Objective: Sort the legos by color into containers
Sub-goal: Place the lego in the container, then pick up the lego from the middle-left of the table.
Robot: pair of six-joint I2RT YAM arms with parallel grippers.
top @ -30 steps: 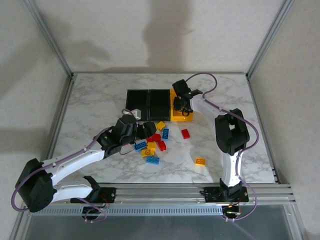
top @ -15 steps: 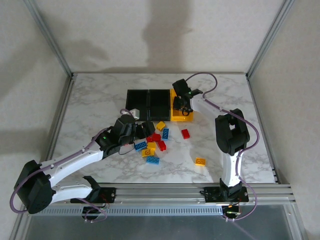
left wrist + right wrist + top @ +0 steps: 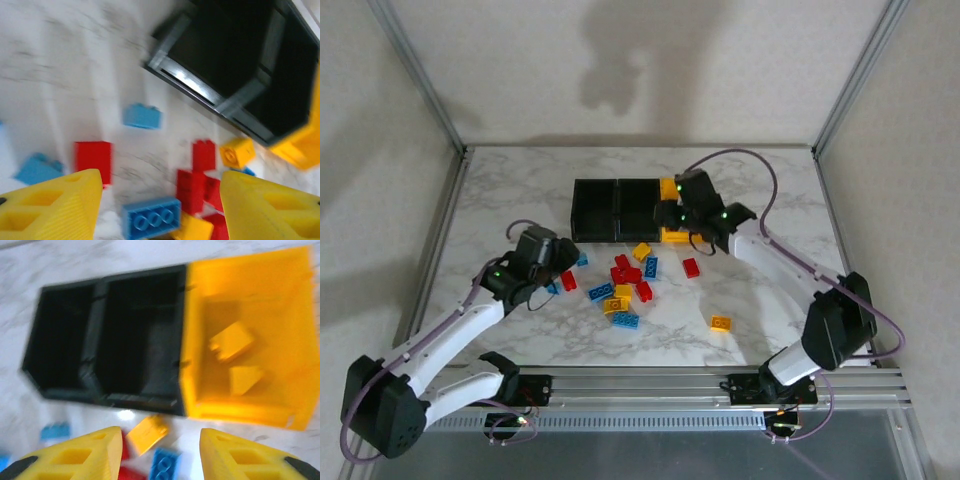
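In the top external view, the containers (image 3: pixel 638 208) are seen in a row at the upper centre of the marble worktop (image 3: pixel 520 190): two black bins (image 3: pixel 595 208) to the left and the yellow bin (image 3: pixel 672 237) to the right. The legos (image 3: pixel 625 280) are scattered just below them at the centre of the frame, with a lone yellow brick (image 3: pixel 720 322) set apart at the lower right. The left end effector (image 3: pixel 560 268) is found left of the pile. The right end effector (image 3: pixel 665 217) is held over the join between the middle black bin and the yellow bin.

In the left wrist view, the left end effector (image 3: pixel 160 180) is shown open. Its yellow fingers (image 3: pixel 55 205) stand well apart at the lower corners and nothing is held between them. A blue brick (image 3: pixel 151 218) lies at the bottom centre, a red brick (image 3: pixel 93 156) at the left, and a black bin (image 3: pixel 240 60) at the upper right.

In the right wrist view, the right end effector (image 3: pixel 160 440) is likewise parted and empty. Two yellow pieces (image 3: pixel 232 341) are seen inside the yellow bin (image 3: pixel 280 315) at the right. The black bins (image 3: pixel 142 350) are at the left and appear dark inside. A yellow brick on the worktop (image 3: pixel 146 433) lies just below them.
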